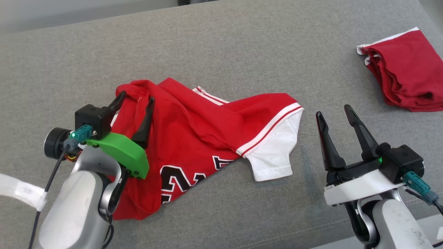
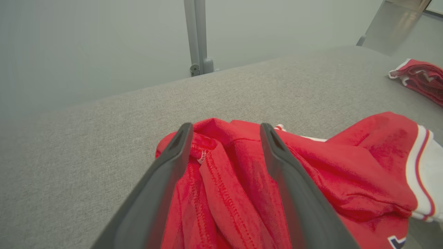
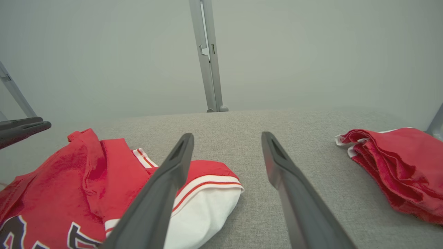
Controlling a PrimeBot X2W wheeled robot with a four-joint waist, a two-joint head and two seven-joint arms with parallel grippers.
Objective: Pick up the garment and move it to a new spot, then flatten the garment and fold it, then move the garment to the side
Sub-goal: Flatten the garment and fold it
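Head view: red jersey (image 1: 193, 138) with a white sleeve (image 1: 273, 155) and black numerals lies crumpled on the grey fabric surface (image 1: 221, 52), left of centre — a second, folded red garment (image 1: 405, 69) sits well apart at the far right. Left gripper (image 1: 137, 97) is over the jersey's bunched far-left edge, jaws spread wide either side of a red hem fold, nothing clamped; can't tell whether the tips touch the cloth. Right gripper (image 1: 333, 110) is also wide open and empty — over bare surface just beside the white sleeve.
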